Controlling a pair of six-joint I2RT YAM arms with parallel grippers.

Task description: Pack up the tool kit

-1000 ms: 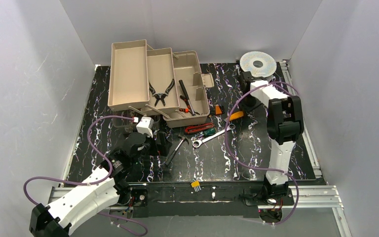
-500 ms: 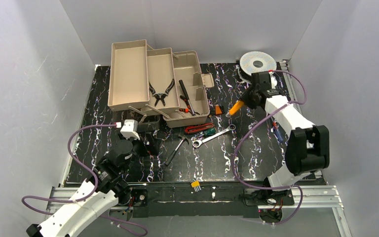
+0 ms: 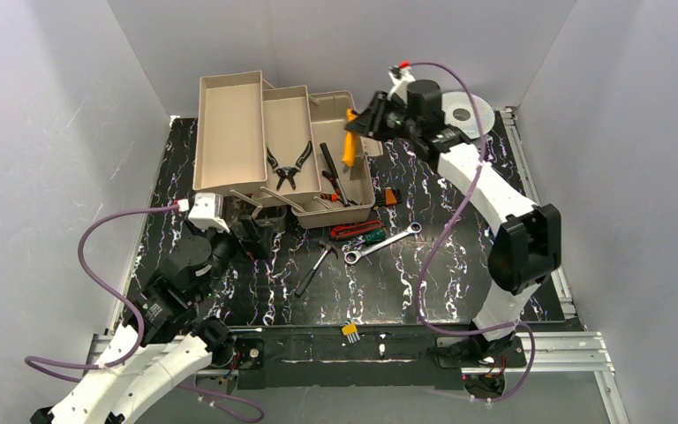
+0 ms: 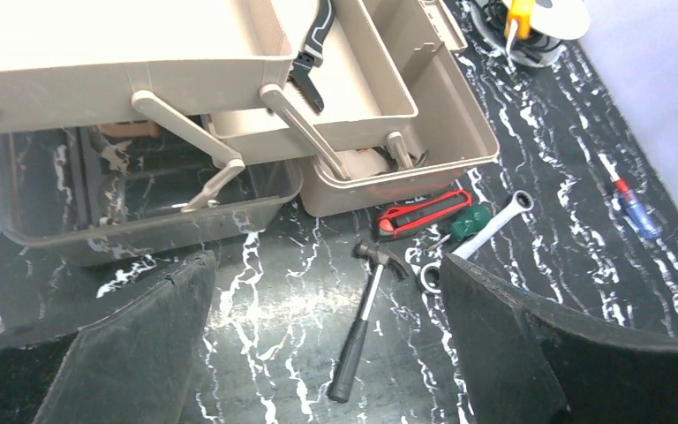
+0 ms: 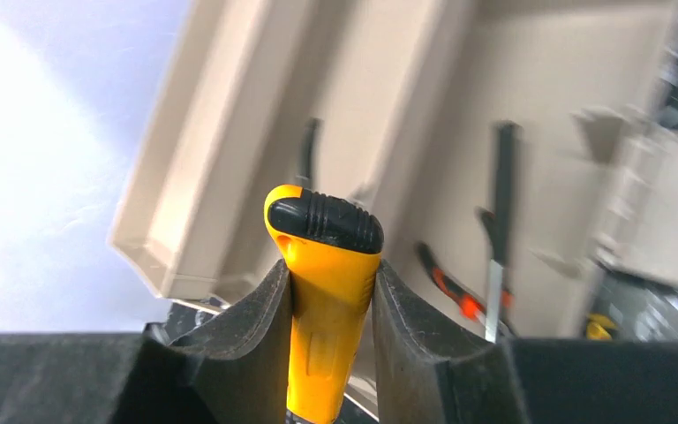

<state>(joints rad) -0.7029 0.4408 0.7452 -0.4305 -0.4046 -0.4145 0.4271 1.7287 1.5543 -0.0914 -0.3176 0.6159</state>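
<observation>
Partway, we judge: tan plastic toolbox [image 3: 229, 132] open at far left, black pliers [image 3: 287, 163] already trayed. Right gripper [image 3: 362, 124] clamps yellow-handled knife [image 5: 325, 231] above box's right compartment. Left gripper [image 4: 322, 336] gaping, empty, near box. Black hammer [image 4: 362, 327], silver wrench [image 3: 384, 242], red-black tool [image 4: 424, 210] unpacked.

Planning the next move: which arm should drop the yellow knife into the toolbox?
Right. The right hand grips the yellow knife above the toolbox's open base compartment. The left hand is open, raised near the toolbox, holding nothing.
</observation>
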